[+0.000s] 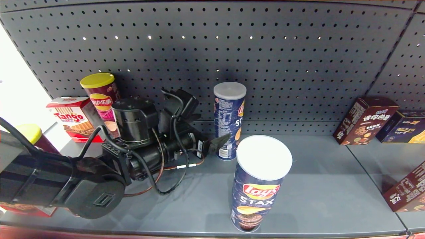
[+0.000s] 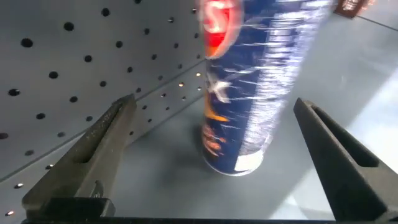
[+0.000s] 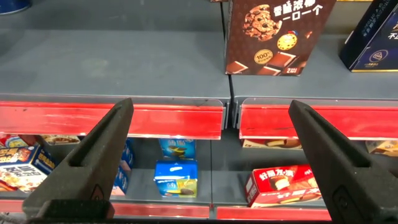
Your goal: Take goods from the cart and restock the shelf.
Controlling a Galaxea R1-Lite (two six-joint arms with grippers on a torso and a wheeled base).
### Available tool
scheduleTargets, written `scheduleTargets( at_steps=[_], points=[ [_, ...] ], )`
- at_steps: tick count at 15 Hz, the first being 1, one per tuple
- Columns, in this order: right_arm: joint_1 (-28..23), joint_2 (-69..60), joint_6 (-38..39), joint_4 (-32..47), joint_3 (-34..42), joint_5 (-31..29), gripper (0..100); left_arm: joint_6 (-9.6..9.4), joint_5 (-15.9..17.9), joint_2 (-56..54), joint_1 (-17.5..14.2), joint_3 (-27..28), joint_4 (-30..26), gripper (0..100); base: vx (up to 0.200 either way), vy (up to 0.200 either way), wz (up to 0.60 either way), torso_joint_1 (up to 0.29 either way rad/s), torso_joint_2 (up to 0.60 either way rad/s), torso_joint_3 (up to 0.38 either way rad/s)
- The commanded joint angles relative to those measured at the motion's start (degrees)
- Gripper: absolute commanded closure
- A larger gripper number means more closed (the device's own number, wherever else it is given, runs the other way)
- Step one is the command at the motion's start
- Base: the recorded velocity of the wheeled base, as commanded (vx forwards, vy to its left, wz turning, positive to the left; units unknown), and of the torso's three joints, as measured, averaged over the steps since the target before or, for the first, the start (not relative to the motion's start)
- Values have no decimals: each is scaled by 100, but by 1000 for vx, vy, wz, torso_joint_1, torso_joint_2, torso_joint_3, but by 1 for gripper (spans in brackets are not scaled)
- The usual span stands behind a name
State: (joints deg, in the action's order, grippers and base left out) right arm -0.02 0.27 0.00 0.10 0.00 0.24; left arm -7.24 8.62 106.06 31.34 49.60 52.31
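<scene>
At front of shelf (image 1: 332,186), near chip can (image 1: 260,182) upright, long axis vertical, white lid up. Farther back by pegboard (image 1: 265,49), far chip can (image 1: 229,121) upright too, just ahead of the spread jaws of left gripper (image 2: 214,106), untouched. Right gripper (image 3: 211,155) spread wide, holding nothing.

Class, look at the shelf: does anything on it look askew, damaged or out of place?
Only a small thing: the rear can is turned so its fine-print panel faces out, while the front can shows its logo. Both stand upright, with no spill or dent that I can see.
</scene>
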Motion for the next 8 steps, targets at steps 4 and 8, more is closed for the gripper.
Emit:
scheduleTargets(
  at_steps=[4,8],
  points=[
    [2,8,0,-1,-9,2,0,30,-88,82,-120,32,-1,0,0,0,0,0,0,0],
    [2,8,0,-1,0,2,0,30,-132,82,-260,32,7,0,0,0,0,0,0,0]
  ],
)
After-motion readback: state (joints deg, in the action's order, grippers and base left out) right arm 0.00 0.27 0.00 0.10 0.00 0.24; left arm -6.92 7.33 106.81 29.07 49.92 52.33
